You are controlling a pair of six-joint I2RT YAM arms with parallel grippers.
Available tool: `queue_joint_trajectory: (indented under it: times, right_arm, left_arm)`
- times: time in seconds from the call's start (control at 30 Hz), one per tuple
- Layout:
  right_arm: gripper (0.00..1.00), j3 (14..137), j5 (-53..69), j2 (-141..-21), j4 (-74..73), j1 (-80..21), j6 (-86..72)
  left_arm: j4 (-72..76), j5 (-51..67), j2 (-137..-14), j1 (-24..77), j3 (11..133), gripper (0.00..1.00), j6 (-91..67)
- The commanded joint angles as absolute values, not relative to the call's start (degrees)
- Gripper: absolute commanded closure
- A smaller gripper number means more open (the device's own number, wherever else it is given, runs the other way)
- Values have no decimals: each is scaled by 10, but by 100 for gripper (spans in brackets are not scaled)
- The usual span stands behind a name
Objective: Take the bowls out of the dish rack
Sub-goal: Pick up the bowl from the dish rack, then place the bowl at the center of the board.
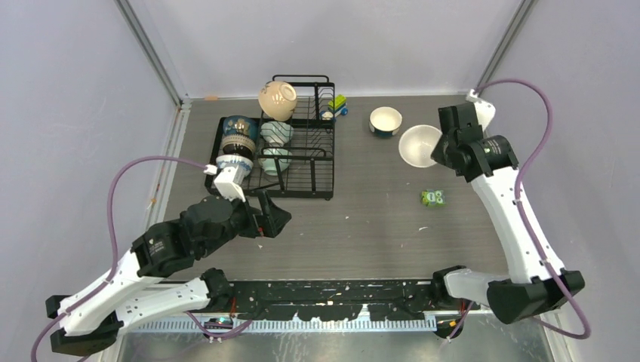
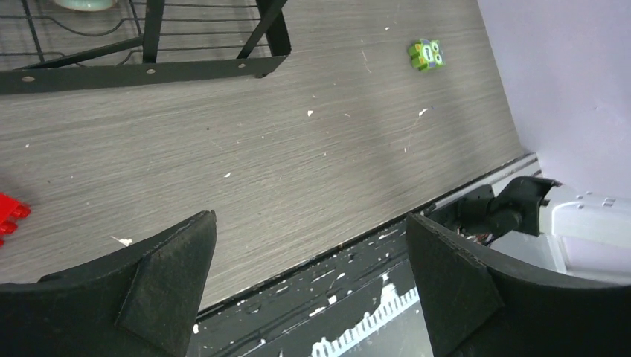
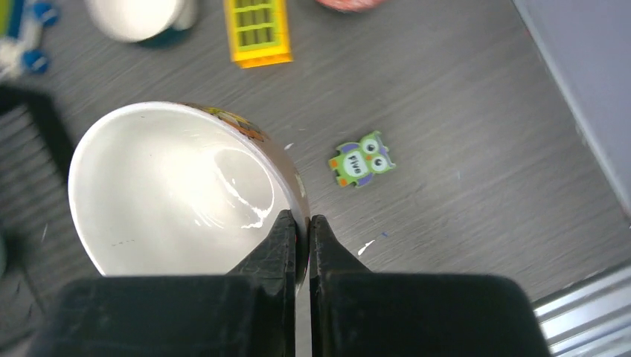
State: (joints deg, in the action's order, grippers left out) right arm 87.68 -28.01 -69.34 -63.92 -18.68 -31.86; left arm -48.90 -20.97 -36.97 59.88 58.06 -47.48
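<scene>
Right gripper (image 3: pixel 302 227) pinches white bowl (image 3: pixel 164 186) by thin rim only; glazed wall may slip or tip on release. Left gripper (image 2: pixel 309 230) spread, empty, near dish rack (image 2: pixel 149 71).

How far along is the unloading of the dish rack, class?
Done: a small white bowl stands on the table right of the dish rack. In hand: the right gripper is shut on the rim of a bigger white bowl, also out of the rack. Left: the cream bowl, patterned bowl, teal bowl and pale green bowl sit in the rack; the left gripper is open, empty.
</scene>
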Motion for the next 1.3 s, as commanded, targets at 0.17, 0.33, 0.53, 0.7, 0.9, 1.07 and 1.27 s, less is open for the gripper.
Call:
queue_joint_trajectory:
  times: [0.17, 0.33, 0.53, 0.7, 0.9, 1.07, 1.27]
  right_arm:
    - [99, 650, -290, -662, -398, 44, -484]
    - [99, 574, -269, -681, -306, 113, -524]
    - [99, 576, -245, -758, -278, 159, -526]
    - [99, 526, -206, -772, -217, 210, -535]
    - [99, 525, -184, -803, -193, 214, -535]
    - [99, 533, -183, -834, -198, 216, -535]
    - [99, 525, -184, -849, -182, 221, -532]
  left_arm:
    - [-409, -188, -330, 599, 507, 0, -441]
    - [-392, -194, -289, 599, 447, 0, -470]
    - [-401, -202, -270, 599, 421, 0, -493]
    - [-406, -208, -256, 599, 404, 0, -509]
    - [-415, -209, -264, 599, 397, 0, -513]
    - [-417, -207, -272, 599, 391, 0, -519]
    - [-415, -203, -268, 599, 381, 0, -535]
